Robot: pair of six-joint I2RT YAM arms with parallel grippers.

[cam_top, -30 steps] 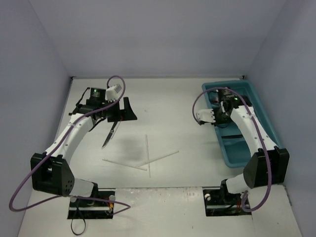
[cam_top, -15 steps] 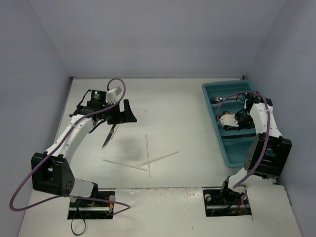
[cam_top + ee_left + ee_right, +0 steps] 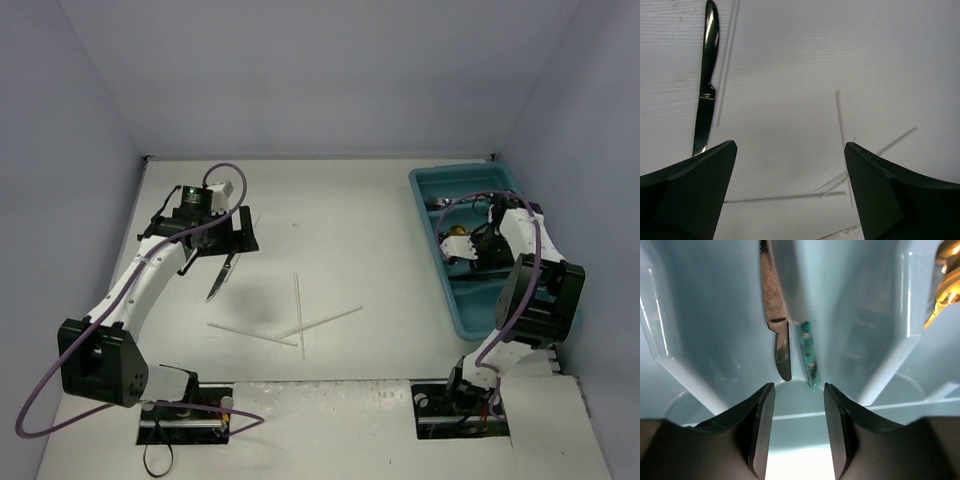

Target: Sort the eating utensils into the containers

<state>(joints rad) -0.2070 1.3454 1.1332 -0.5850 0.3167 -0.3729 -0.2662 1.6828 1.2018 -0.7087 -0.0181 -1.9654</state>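
One bench carries the teal tray, where the right claw hangs parted and empty over a teal-handled utensil. The left claw, spread wide, hovers above the knife and sticks. These lie flat and may slip a pinch.

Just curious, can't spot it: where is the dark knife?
Top view: the knife lies left on the table, by the left gripper, white sticks to its right.

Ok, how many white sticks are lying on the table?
4. Three cross mid-table: lengthwise stick, diagonal stick, front stick. A fourth stick lies beside the knife, visible only from the left wrist. The left hand could hide more.
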